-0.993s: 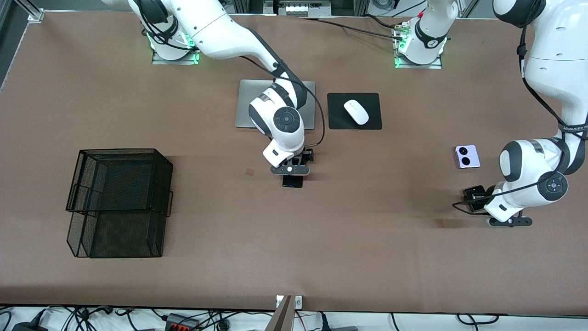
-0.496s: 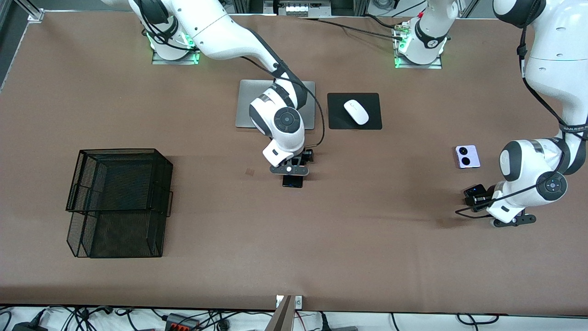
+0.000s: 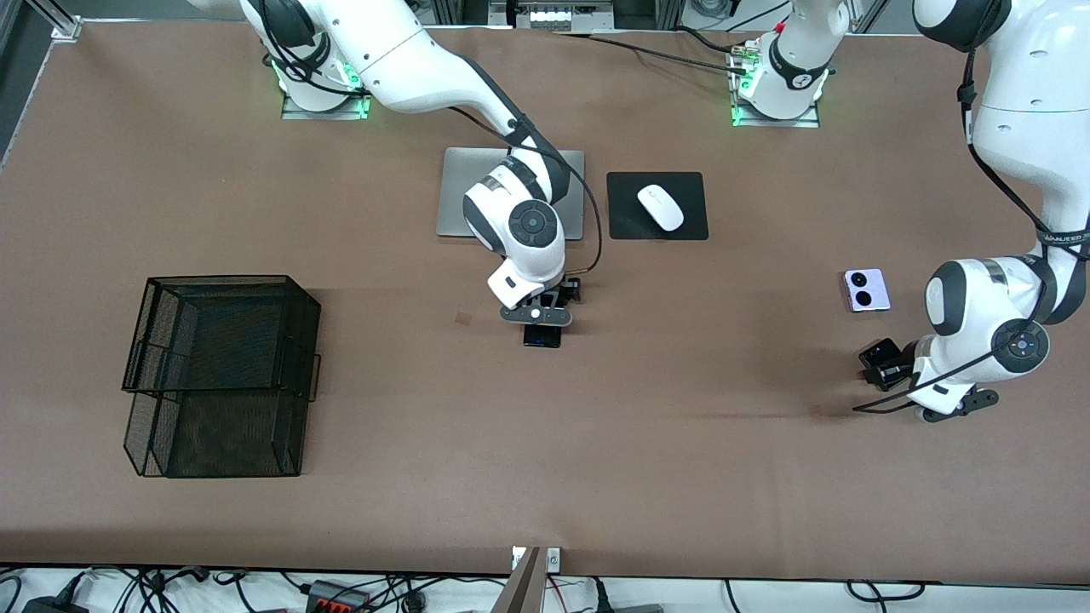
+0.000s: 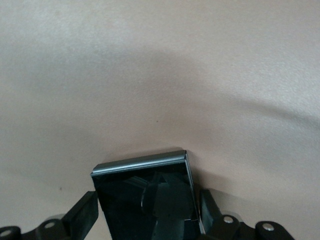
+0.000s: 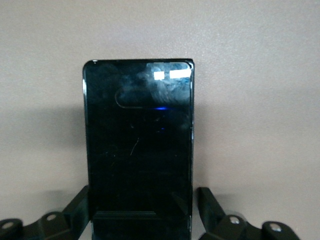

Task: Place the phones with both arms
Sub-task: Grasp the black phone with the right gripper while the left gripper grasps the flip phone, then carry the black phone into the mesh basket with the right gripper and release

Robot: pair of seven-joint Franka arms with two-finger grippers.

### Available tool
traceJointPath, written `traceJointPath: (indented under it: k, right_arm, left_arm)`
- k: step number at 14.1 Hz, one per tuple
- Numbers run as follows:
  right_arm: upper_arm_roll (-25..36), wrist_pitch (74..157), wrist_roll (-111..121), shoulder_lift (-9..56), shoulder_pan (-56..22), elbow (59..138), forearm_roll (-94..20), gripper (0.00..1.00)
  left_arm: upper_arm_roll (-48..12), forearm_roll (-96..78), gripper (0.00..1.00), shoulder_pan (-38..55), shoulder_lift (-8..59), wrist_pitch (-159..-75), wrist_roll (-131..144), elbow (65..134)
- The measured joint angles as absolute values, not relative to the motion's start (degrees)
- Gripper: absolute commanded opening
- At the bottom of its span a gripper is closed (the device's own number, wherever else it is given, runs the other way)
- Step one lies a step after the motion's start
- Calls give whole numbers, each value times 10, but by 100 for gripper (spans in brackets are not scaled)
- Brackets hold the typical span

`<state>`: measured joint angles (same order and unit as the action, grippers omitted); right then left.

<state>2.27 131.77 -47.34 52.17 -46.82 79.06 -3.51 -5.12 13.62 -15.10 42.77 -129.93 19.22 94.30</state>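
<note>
The long slim black phone lies flat at the table's middle, nearer the front camera than the laptop. My right gripper is down over it, jaws open astride its sides with a thin gap at one finger. Toward the left arm's end, my left gripper is shut on the small black flip phone, which sits tilted between the fingers with a shadow under it. The lavender flip phone with two black circles lies flat, farther from the front camera than the black flip phone.
A black wire-mesh tray stack stands toward the right arm's end. The silver laptop lies partly under the right arm. Beside it a white mouse rests on a black pad.
The right gripper's jaws have narrowed toward the slim phone's sides. The left wrist has turned and shifted slightly, and the black flip phone has turned with it.
</note>
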Motion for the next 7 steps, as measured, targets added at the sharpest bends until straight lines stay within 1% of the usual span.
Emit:
traceJointPath:
  k: [2,5,7]
  right_arm:
    - [23,1318,-473,520,-468,788,-35,15]
    - [32,1315,-473,514,-462,783,-35,14]
    - [37,1283,-450,491,-438,774,-35,14]
  left_arm:
    - [-51,136,90,-151,428,-1297,225,943]
    - [-50,136,90,-151,428,-1278,240,939]
    - [-50,136,90,-150,428,-1259,243,931]
